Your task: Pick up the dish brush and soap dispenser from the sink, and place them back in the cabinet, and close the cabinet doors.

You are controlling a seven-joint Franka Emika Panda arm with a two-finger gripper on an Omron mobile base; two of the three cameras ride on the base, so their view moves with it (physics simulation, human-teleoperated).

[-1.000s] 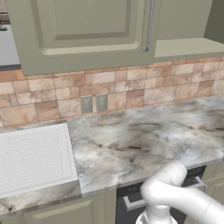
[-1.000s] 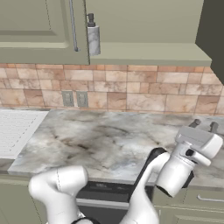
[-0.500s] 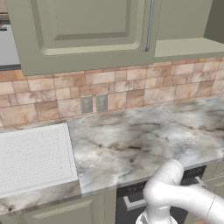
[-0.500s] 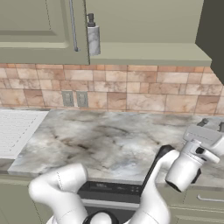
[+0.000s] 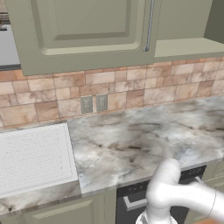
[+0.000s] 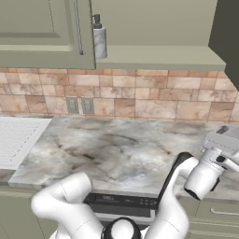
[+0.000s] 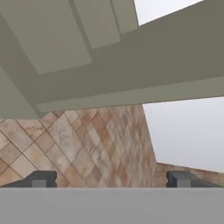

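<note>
The grey soap dispenser [image 6: 99, 39] with a black pump stands upright on the bottom shelf of the olive-green cabinet [image 6: 154, 58]. It sits right beside the edge of the left cabinet door [image 6: 42, 32] with its silver bar handle [image 6: 78, 28]. The other door [image 6: 227, 32] shows as a dark edge at the far right, swung open. The sink's white ribbed drainboard [image 5: 30, 157] lies at the left of the counter. The dish brush is out of view. My gripper [image 7: 111, 180] is open and empty, pointing up at the cabinet's underside. My hand [image 6: 205, 172] hangs low at the counter's right front.
A marble counter [image 6: 116, 144] runs under a tan tiled backsplash [image 5: 131, 92] with a double wall outlet [image 5: 94, 104]. An oven's dark front [image 6: 121, 203] sits below the counter edge, close to my arm.
My hand has swung a little to the right at the counter's front edge. The soap dispenser and the doors have not moved.
</note>
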